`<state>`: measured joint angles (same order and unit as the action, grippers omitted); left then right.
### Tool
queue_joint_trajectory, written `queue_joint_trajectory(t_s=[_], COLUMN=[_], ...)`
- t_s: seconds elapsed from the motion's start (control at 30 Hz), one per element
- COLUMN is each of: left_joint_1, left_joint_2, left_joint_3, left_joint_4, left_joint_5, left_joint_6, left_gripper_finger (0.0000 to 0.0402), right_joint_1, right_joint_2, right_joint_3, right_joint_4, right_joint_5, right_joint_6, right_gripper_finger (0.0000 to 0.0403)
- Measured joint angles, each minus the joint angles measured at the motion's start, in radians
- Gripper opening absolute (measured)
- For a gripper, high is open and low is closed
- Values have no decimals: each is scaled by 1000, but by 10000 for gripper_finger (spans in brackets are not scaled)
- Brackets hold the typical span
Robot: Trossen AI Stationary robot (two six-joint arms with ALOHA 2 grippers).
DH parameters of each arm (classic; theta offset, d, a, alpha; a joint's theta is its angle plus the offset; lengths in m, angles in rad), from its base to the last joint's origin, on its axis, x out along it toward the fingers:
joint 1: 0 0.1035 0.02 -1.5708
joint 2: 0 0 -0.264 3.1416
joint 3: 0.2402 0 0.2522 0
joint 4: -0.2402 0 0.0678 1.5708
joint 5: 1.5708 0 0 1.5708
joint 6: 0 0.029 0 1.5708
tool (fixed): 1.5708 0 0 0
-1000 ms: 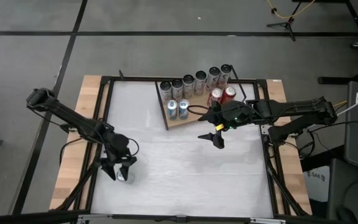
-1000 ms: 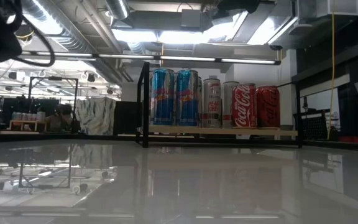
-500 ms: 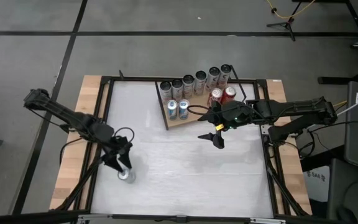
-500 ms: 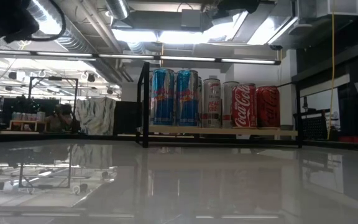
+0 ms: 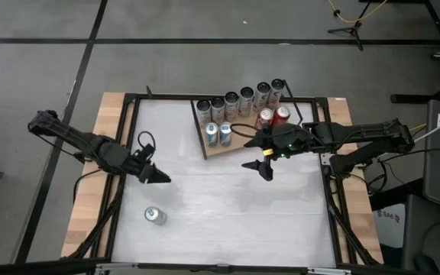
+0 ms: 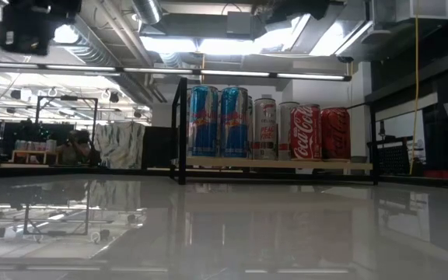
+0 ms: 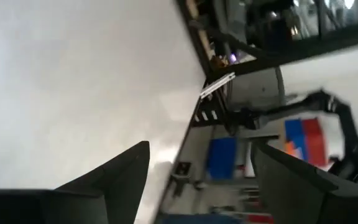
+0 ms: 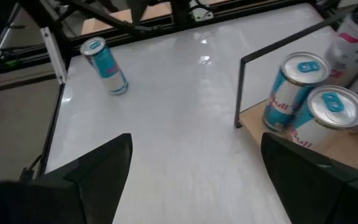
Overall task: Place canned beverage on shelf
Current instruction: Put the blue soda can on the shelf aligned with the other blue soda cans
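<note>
A glossy white tabletop (image 5: 228,198) mirrors the ceiling lights in the low view. Its outer edges are bare, matt, light-brown wood (image 5: 111,114), bounded by a thin black metal frame (image 5: 228,97). At one o'clock on the table sits a shelf (image 5: 228,145), a smooth light wooden board with black metal wire edging. The cans (image 5: 243,99) on it are shiny metal with silvery tops in front and black tops in the back row; some have blue printed sides (image 6: 218,120), others glossy red (image 6: 317,132). A lone can (image 5: 154,215) at seven o'clock has the same bright metal top. Both arms look matt black.
</note>
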<state>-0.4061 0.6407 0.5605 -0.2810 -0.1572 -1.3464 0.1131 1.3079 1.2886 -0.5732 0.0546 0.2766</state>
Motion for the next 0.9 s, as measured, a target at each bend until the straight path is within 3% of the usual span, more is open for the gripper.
queue_joint_trajectory(t_s=[0.27, 0.5, 0.73, 0.9], left_joint_1=[-26, -137, -294, -384], left_joint_2=[51, 221, 438, 551], left_joint_3=[215, 448, 609, 651], left_joint_4=[-281, -538, -726, -827], left_joint_5=[-30, -53, -105, -114], left_joint_6=[351, 532, 571, 493], left_gripper_finger=[275, 275, 275, 275], right_joint_1=[0, 0, 0, 0], right_joint_2=[0, 0, 0, 0], right_joint_3=[0, 0, 0, 0], right_joint_4=[0, 0, 0, 0], right_joint_5=[68, 77, 77, 77], right_joint_6=[89, 120, 120, 120], right_gripper_finger=[347, 347, 347, 347])
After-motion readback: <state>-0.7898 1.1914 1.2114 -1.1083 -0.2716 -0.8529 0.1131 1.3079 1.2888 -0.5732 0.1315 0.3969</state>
